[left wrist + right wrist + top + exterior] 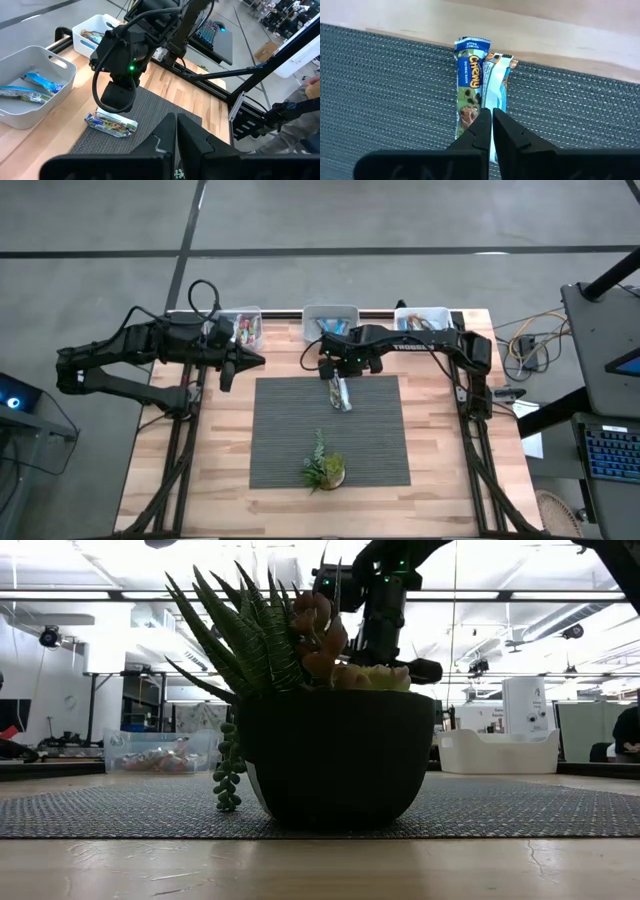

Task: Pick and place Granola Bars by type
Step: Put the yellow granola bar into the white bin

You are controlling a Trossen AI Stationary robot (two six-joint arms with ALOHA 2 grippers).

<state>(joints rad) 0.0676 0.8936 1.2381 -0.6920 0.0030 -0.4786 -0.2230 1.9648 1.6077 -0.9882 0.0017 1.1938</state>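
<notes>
Granola Bars [475, 95] lie side by side, long way pointing to 12 o'clock, just under the right pincer [491, 117], which is pressed together

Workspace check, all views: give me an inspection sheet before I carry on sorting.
Surface: wooden table with a dark woven mat in the middle.
Job's things: two granola bars lie side by side, touching, on the mat near its far edge; three bins along the far edge hold other bars or small packets.
Clutter: potted plant on the mat's near part.
Grippers: right gripper shut, directly above the two bars; left gripper shut, empty, over the table's left side.
Cables: a bundle right of the table.
Surroundings: keyboard, concrete floor.
</notes>
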